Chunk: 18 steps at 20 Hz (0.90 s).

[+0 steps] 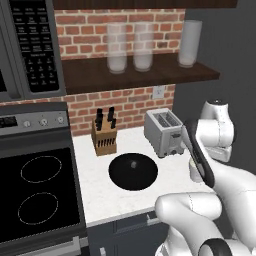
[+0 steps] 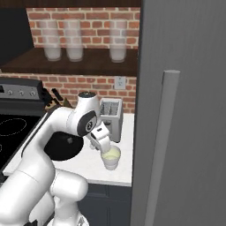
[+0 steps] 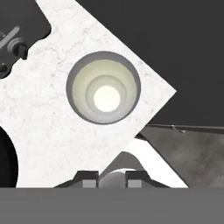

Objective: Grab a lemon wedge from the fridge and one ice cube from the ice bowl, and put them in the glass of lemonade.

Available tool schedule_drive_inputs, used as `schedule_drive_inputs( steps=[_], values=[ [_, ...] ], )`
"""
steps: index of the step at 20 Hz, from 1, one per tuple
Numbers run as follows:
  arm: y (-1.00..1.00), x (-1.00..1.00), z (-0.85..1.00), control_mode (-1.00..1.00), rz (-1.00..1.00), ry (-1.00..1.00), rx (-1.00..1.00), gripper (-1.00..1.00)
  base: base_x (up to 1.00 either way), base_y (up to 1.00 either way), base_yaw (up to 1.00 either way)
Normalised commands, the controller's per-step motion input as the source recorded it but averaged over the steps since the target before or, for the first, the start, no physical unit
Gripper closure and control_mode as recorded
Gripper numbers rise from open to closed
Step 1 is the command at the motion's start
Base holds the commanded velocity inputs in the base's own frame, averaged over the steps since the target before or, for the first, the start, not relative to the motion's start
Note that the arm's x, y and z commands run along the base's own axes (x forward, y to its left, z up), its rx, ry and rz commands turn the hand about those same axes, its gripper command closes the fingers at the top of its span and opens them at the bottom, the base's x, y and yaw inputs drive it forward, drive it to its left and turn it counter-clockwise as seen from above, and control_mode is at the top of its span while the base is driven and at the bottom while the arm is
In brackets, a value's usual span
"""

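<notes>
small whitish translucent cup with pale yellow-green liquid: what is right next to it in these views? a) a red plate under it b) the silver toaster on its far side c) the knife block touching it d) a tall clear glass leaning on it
b: in the right base view the small whitish translucent cup of pale yellow-green liquid stands on the white counter just in front of the silver toaster, with the claw above it.

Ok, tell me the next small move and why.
Probably ease the fingers over the middle of the cup, then open them. They are shut and hover near its rim, off its centre; whether they pinch anything is unclear.
</notes>
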Motion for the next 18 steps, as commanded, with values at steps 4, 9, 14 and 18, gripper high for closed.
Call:
schedule_drive_inputs(
  steps=[4, 9, 14, 18],
  values=[
    [-0.02, 0.37, -0.27, -1.00, -0.03, 0.00, 0.00, 1.00, 0.00, 0.00, 0.00],
    [-0.27, 0.15, -0.30, -1.00, -0.01, -0.01, 0.03, 1.00, 0.00, 0.00, 0.00],
    [-0.17, 0.01, -0.06, -1.00, 0.00, 0.00, 0.00, 1.00, 0.00, 0.00, 0.00],
    [0.00, 0.10, 0.00, -1.00, 0.00, 0.00, 0.00, 1.00, 0.00, 0.00, 0.00]
  ],
)
